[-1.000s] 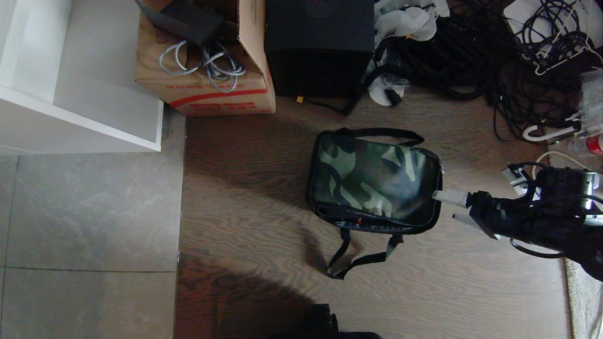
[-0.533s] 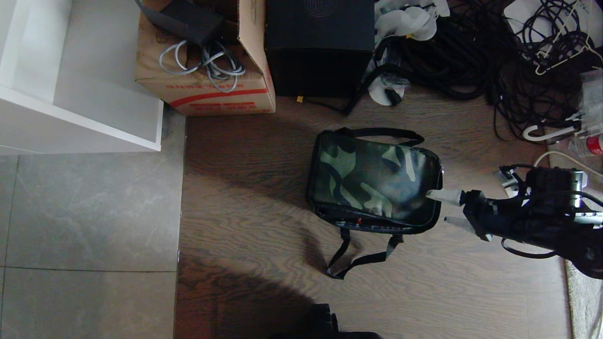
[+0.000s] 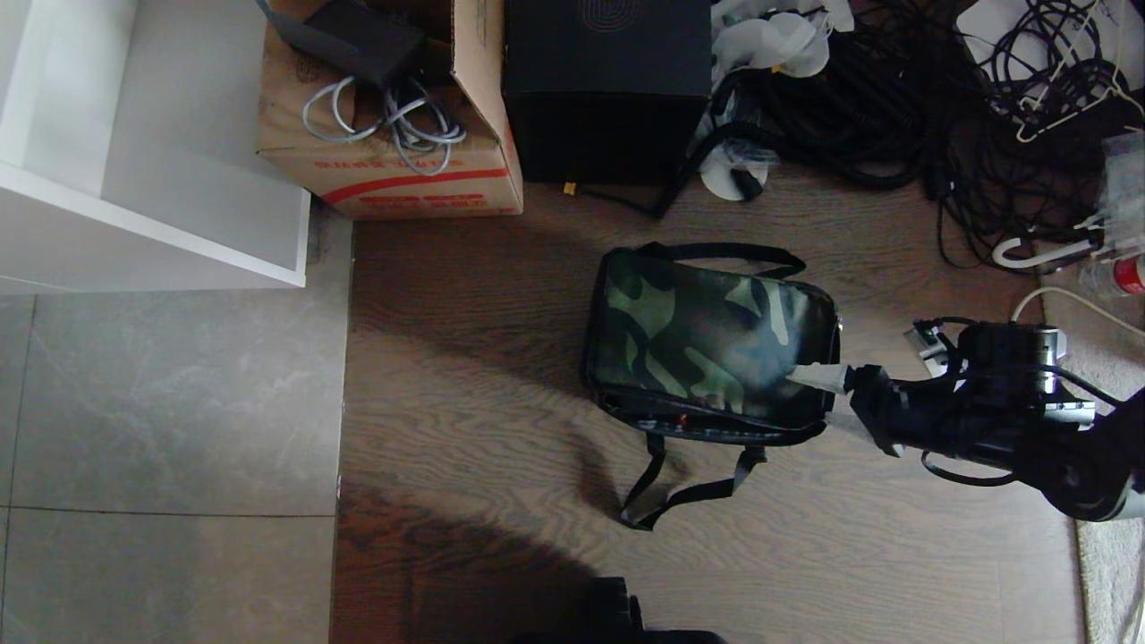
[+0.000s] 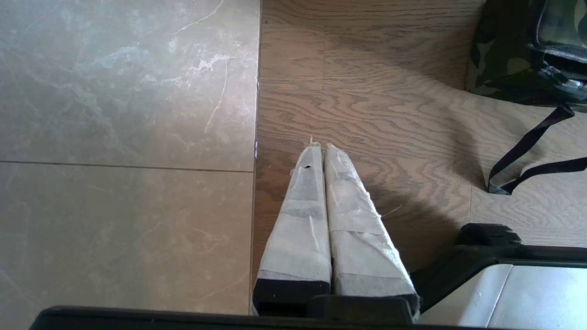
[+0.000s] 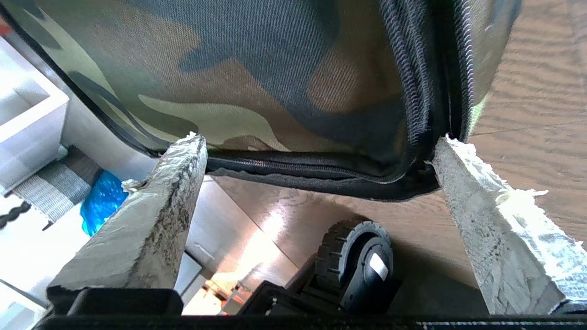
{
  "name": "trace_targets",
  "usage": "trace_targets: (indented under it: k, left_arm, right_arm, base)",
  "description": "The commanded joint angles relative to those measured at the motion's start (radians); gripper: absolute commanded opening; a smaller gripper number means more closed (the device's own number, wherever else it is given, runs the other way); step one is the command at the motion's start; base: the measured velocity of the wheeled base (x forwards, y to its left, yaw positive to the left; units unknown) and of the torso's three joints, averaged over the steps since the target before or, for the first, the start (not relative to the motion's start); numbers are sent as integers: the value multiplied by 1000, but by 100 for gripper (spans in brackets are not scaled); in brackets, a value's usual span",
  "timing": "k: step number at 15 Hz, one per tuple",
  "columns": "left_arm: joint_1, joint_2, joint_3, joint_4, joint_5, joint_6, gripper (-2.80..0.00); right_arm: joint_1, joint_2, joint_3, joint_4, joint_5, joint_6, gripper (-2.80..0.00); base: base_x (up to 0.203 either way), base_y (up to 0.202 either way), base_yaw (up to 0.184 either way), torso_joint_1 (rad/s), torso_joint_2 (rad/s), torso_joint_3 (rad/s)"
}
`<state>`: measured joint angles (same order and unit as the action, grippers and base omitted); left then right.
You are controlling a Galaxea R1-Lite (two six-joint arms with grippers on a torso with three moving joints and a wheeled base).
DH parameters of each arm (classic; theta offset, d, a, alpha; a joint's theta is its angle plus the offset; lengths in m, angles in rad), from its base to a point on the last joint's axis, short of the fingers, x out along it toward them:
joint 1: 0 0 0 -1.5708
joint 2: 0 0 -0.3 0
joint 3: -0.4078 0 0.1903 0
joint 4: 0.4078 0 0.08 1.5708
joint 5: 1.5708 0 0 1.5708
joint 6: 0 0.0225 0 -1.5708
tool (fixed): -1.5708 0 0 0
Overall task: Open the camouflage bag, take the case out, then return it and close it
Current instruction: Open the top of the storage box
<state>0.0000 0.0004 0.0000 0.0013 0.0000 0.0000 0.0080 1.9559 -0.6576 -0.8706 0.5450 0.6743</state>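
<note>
The camouflage bag [image 3: 707, 344] lies flat on the wood floor with its lid down and its black strap [image 3: 689, 492] trailing toward me. My right gripper [image 3: 823, 400] is open at the bag's right end, one finger over the lid's corner, the other beside the end wall. In the right wrist view the bag [image 5: 275, 68] fills the space ahead of the gripper [image 5: 321, 144], its zipper [image 5: 321, 170] running between the spread fingers. The left gripper [image 4: 321, 149] is shut and empty over the floor, well left of the bag [image 4: 513, 55]. The case is in plain view.
Behind the bag stand a brown carton [image 3: 394, 170] holding cables and a tall black box [image 3: 604, 89]. Tangled black cables [image 3: 939, 98] cover the far right. A white cabinet [image 3: 134, 161] stands at the left over grey tile. The robot's wheel [image 5: 353, 261] is near the bag.
The right gripper has moved left, staying open, until its fingers reach the bag's right end. The bag has not moved.
</note>
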Motion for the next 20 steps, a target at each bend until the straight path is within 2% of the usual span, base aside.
trace_targets:
  k: [1, 5, 9, 14, 18, 19, 20]
  left_arm:
    - [0, 0, 0, 0, 0, 0, -280]
    - [0, 0, 0, 0, 0, 0, -280]
    - [0, 0, 0, 0, 0, 0, -280]
    - [0, 0, 0, 0, 0, 0, -280]
    - [0, 0, 0, -1, 0, 0, -280]
    - [0, 0, -1, 0, 0, 0, -280]
    - [0, 0, 0, 0, 0, 0, -280]
  right_arm:
    - [9, 24, -8, -18, 1, 2, 0]
    - [23, 71, -33, -68, -18, -1, 0]
    - [75, 130, -62, -116, -123, -7, 0]
    - [74, 101, -45, -88, -128, -84, 0]
    - [86, 127, -65, -97, -181, -56, 0]
    - [87, 129, -65, -97, -181, -60, -221]
    - [88, 130, -65, -100, -183, -65, -280]
  base:
    - [0, 0, 0, 0, 0, 0]
    - [0, 0, 0, 0, 0, 0]
    - [0, 0, 0, 0, 0, 0]
    - [0, 0, 0, 0, 0, 0]
    - [0, 0, 0, 0, 0, 0]
    - [0, 0, 0, 0, 0, 0]
    - [0, 0, 0, 0, 0, 0]
